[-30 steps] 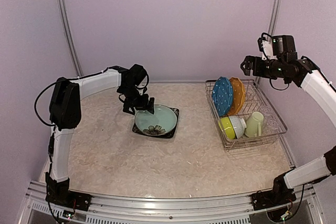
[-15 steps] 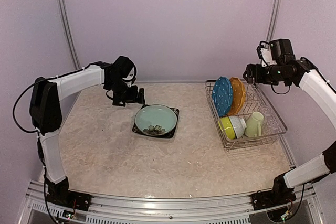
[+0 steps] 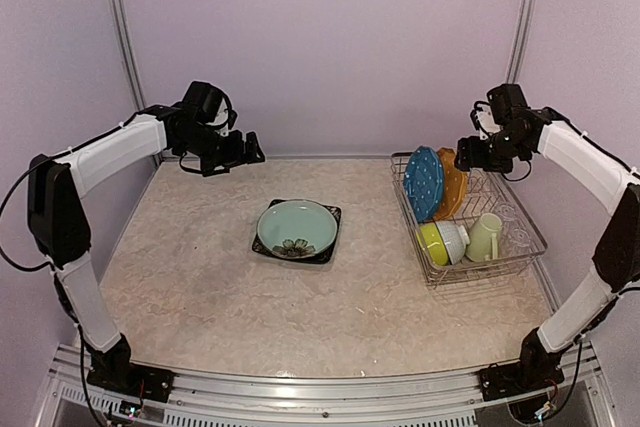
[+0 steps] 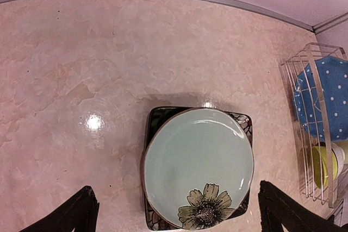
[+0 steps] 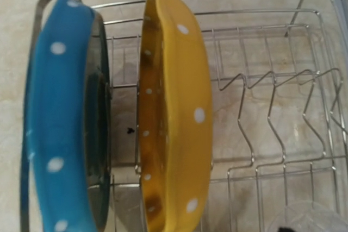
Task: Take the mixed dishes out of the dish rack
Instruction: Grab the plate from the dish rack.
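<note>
The pale green flowered plate (image 3: 297, 228) lies on the black square plate (image 3: 331, 215) mid-table, seen from above in the left wrist view (image 4: 198, 158). My left gripper (image 3: 245, 147) is open and empty, raised behind and left of them, its fingers (image 4: 81, 210) far apart. The silver dish rack (image 3: 520, 258) on the right holds the upright blue dotted plate (image 3: 424, 182), orange plate (image 3: 453, 182), lime bowl (image 3: 432, 241), white bowl (image 3: 456, 239) and pale green mug (image 3: 486, 237). My right gripper (image 3: 466, 153) hovers open just above the orange plate (image 5: 182, 129), beside the blue plate (image 5: 60, 123).
The rack's empty upright prongs (image 5: 272, 80) stand right of the orange plate. A clear glass (image 5: 310, 215) shows faintly at the rack's far side. Purple walls close in behind and on both sides. The rack edge (image 4: 304, 58) shows at the right of the left wrist view.
My left gripper has lifted off the stacked plates and drawn back to the left, empty. My right gripper has come down and left to just above the orange plate.
</note>
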`<state>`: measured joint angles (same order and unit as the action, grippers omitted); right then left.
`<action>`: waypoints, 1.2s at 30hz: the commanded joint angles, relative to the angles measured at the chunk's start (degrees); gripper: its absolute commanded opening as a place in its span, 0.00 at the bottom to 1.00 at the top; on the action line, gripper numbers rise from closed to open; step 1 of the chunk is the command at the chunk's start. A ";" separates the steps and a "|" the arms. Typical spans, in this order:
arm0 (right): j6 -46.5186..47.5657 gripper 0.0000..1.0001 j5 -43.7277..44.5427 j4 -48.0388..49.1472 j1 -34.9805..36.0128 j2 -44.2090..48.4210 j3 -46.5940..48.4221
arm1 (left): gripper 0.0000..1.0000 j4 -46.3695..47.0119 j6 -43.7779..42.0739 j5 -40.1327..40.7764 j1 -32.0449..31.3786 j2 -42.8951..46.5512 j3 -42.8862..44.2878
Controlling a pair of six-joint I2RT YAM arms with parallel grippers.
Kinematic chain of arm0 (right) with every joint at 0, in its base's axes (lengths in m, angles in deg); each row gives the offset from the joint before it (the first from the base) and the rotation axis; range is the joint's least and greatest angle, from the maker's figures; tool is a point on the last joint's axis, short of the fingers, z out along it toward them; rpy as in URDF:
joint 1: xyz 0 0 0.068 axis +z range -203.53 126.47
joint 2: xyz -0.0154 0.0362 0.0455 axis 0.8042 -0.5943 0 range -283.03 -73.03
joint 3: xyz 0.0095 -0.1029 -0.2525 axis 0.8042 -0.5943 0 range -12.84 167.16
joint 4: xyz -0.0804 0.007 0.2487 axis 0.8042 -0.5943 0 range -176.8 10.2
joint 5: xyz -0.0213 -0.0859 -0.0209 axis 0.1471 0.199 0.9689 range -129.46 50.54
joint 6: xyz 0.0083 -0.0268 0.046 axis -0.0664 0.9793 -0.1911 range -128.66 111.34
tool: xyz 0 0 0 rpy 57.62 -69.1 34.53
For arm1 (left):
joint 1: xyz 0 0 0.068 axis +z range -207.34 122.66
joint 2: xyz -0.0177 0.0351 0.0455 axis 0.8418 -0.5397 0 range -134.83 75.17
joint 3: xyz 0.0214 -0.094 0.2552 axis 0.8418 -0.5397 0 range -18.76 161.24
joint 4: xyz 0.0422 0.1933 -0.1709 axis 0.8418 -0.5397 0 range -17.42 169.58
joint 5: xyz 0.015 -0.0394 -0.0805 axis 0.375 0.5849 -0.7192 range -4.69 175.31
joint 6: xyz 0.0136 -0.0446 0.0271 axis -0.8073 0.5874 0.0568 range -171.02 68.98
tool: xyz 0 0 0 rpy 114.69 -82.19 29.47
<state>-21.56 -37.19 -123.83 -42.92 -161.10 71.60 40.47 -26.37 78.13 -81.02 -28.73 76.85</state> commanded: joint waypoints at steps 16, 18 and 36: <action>0.56 0.55 -8.11 4.07 -3.22 -15.84 5.99 | 0.99 1.35 -0.96 -1.22 0.77 2.84 -1.56; 0.54 0.52 -8.14 4.25 -3.23 -16.76 5.93 | 0.99 1.32 -0.99 -1.31 0.75 2.89 -1.56; 0.93 0.16 -7.19 2.86 -3.17 -14.27 7.95 | 0.99 1.09 -0.82 -2.20 0.89 1.36 -0.87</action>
<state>-21.58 -43.31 -120.21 -45.85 -177.91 76.67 41.43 -27.01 76.69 -80.49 -27.22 75.85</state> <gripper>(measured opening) 0.211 0.988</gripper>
